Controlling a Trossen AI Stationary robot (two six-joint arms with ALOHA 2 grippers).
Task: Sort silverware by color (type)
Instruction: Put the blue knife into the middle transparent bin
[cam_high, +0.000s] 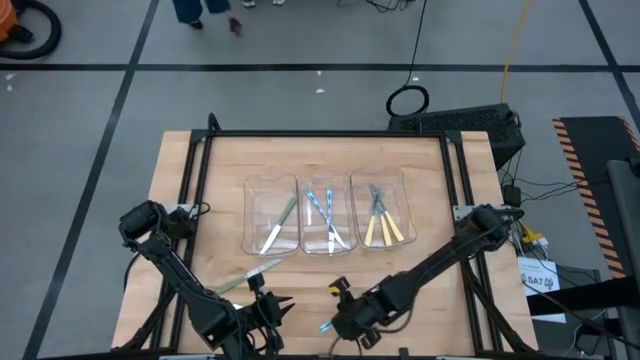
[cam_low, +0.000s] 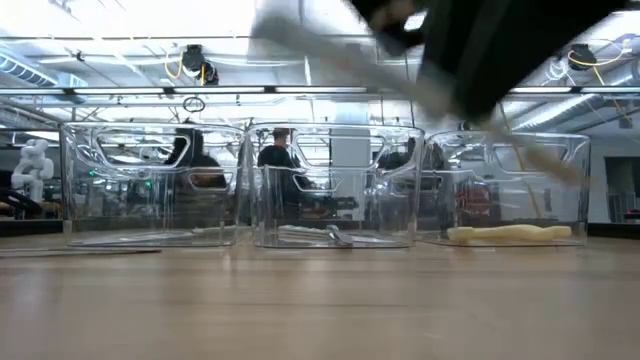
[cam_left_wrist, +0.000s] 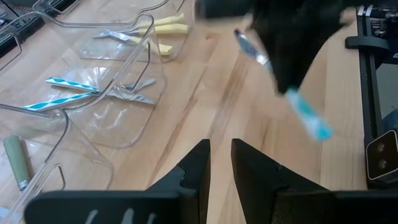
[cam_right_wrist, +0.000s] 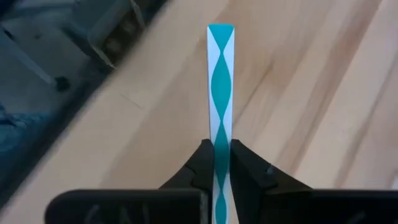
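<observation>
Three clear bins stand in a row mid-table. The left bin (cam_high: 271, 215) holds a green-handled piece, the middle bin (cam_high: 325, 215) holds blue-striped pieces (cam_left_wrist: 62, 93), and the right bin (cam_high: 382, 212) holds yellow-handled pieces (cam_low: 510, 234). One green-handled piece (cam_high: 245, 280) lies flat on the wood near the table's near edge. My right gripper (cam_high: 345, 320) is near the near edge, shut on a blue-striped piece of silverware (cam_left_wrist: 305, 112). My left gripper (cam_left_wrist: 221, 158) hovers beside the green piece, narrowly open and holding nothing. My right gripper pinches the blue-striped piece between its two fingers on the handle (cam_right_wrist: 219, 134). The handle's free end (cam_right_wrist: 221, 31) sticks out forward, along the fingers. The piece is lifted clear of the table and tilted, its silvery end (cam_left_wrist: 247, 42) lower than the handle.
A black frame (cam_high: 320, 135) runs along the table's far and side edges. Bare wood (cam_high: 310, 280) lies between the bins and the two grippers. People sit in the room beyond the table in the low view.
</observation>
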